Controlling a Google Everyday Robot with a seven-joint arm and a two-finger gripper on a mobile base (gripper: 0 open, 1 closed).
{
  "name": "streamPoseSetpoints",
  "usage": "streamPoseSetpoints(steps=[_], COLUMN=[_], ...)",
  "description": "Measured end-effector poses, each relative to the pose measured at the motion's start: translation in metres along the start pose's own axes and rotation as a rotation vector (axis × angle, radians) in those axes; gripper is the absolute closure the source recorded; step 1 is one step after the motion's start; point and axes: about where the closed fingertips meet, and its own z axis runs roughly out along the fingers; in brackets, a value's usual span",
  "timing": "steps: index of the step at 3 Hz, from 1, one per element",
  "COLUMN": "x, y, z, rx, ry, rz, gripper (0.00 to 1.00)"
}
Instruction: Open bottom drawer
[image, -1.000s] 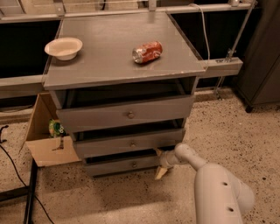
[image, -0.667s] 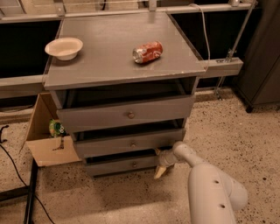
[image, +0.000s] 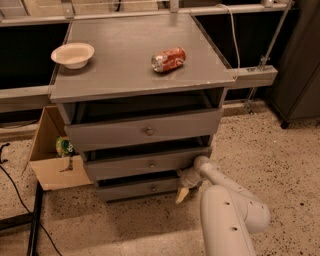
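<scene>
gripper (image: 183, 190) lower ctr, at right end of btm drawer (image: 131, 190), open, soda can (image: 168, 59) + bowl (image: 73, 54) on cabinet top (image: 125, 67)

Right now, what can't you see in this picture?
All in the camera view:
- Claw, at the right end of the bottom drawer: open, but partly hidden by its own wrist.
- Inside the bottom drawer: dark, shaded by the middle drawer.
- Soda can: label too blurred to read.
- Cardboard box: contents partly hidden by the cabinet.
</scene>
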Motion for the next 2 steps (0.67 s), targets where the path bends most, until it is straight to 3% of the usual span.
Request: streamPoseSetpoints(steps=[2], x=[0.0], y=[0.025], z=[-0.013], rx=[-0.14], ry=[0.022], rz=[0.143], gripper=[0.0])
